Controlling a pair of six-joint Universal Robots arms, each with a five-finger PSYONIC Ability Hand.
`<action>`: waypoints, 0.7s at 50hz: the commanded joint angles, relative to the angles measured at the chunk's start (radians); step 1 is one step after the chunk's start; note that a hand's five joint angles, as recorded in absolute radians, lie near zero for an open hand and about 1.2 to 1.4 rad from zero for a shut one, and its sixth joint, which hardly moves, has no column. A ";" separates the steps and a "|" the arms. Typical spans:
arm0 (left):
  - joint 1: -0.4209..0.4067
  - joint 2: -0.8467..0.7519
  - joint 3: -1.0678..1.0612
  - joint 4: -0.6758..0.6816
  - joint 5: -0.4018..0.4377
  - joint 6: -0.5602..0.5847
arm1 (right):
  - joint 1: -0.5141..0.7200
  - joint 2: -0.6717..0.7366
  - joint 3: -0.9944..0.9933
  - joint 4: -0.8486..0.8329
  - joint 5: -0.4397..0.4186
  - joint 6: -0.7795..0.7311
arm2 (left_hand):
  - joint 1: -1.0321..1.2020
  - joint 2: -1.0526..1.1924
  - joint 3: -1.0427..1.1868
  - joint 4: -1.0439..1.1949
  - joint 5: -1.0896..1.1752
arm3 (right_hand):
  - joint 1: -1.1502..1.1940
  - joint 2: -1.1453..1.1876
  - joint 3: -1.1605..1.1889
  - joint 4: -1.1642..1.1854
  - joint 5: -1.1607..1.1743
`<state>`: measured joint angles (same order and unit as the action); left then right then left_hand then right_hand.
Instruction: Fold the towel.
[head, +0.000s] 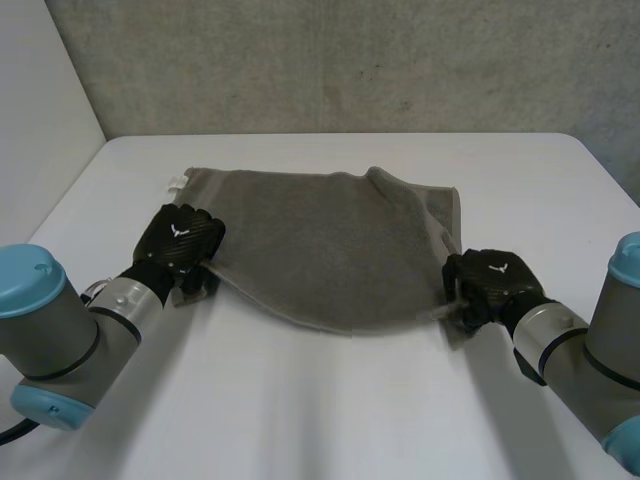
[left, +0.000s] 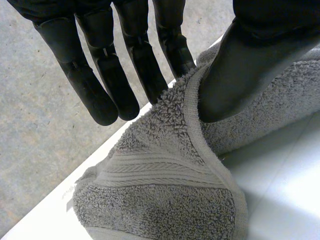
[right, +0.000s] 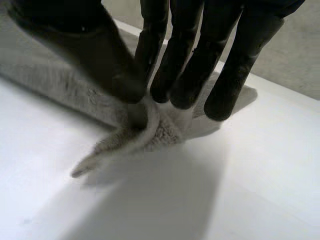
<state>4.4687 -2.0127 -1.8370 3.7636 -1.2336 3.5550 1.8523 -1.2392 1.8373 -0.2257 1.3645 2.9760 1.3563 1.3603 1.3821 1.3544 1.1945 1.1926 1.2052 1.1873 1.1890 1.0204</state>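
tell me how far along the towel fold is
Done: the left hand pinches the towel at its near left corner, the right hand at its near right corner. In hand: the near corners are raised off the table, the edge between them still lying on it. Left: carrying that edge over to the far edge; most of the towel lies spread in one layer.

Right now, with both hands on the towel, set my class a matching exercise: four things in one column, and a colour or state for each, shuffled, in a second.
Things:
1. towel
2. left hand
3. right hand
4. table

Descriptions:
A. white
B. fingers and thumb pinch the towel's near right corner
C. grey, spread out
D. fingers and thumb pinch the towel's near left corner

Pairs: 1-C, 2-D, 3-B, 4-A
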 joint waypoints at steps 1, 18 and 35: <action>0.010 -0.012 0.002 0.010 -0.003 0.001 | -0.065 -0.003 0.000 -0.046 0.016 -0.008 | 0.040 0.036 0.014 0.042 0.027 | 0.204 0.191 0.209 0.207 0.201; 0.037 -0.060 0.047 0.013 -0.009 -0.068 | -0.096 -0.066 0.036 -0.121 0.007 -0.028 | -0.408 -0.412 -0.434 -0.406 -0.421 | 0.204 0.191 0.209 0.207 0.201; 0.052 -0.092 0.074 0.004 -0.017 -0.062 | -0.107 -0.083 0.050 -0.185 0.027 -0.045 | -0.441 -0.445 -0.467 -0.439 -0.454 | 0.204 0.191 0.209 0.207 0.201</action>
<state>4.5083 -2.0993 -1.7747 3.7704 -1.2430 3.4921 1.7554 -1.3221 1.8885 -0.3962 1.3893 2.9318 0.8951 0.8912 0.8929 0.8961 0.7151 1.3324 1.3407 1.3402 1.3405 1.1734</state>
